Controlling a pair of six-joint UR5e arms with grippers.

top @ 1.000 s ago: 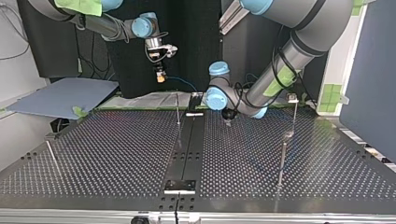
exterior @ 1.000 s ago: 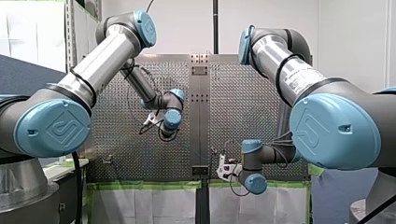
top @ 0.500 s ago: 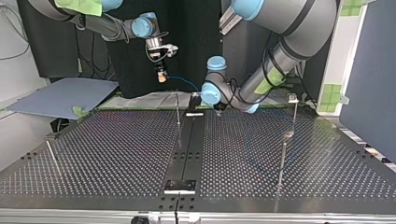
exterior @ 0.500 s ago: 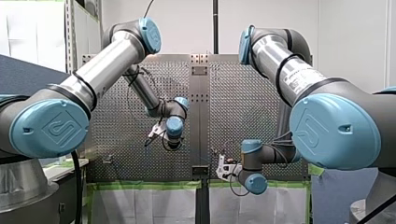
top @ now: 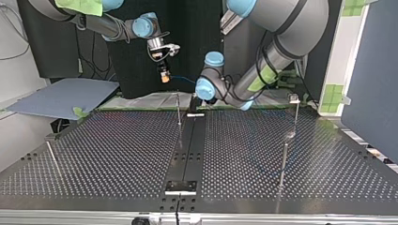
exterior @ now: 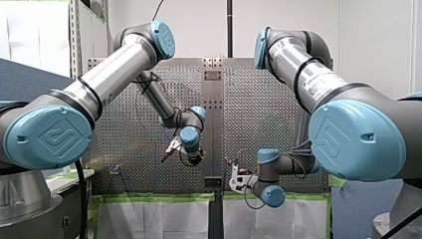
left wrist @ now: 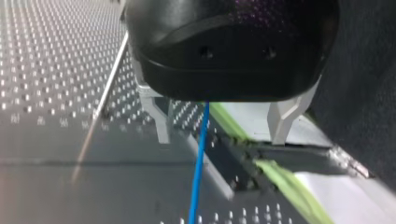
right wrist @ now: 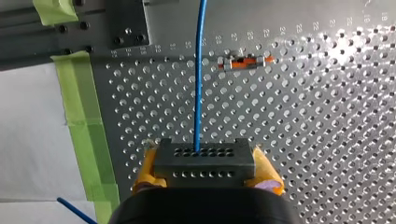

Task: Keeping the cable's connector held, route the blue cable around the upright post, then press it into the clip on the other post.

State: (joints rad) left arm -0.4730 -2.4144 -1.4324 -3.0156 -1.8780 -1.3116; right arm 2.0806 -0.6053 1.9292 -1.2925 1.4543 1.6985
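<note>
Right gripper [right wrist: 205,171] clenched on connector [right wrist: 204,157]; blue cable [right wrist: 200,70] runs straight ahead from it, lengthwise between my left gripper's [left wrist: 221,137] spread fingers, untouched (upright post [left wrist: 110,84] near beside it), so I judge left leads the wrap.

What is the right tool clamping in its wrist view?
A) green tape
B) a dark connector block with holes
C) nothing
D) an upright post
B: the right tool pinches the dark connector block between its yellow pads, the blue cable leaving it.
</note>
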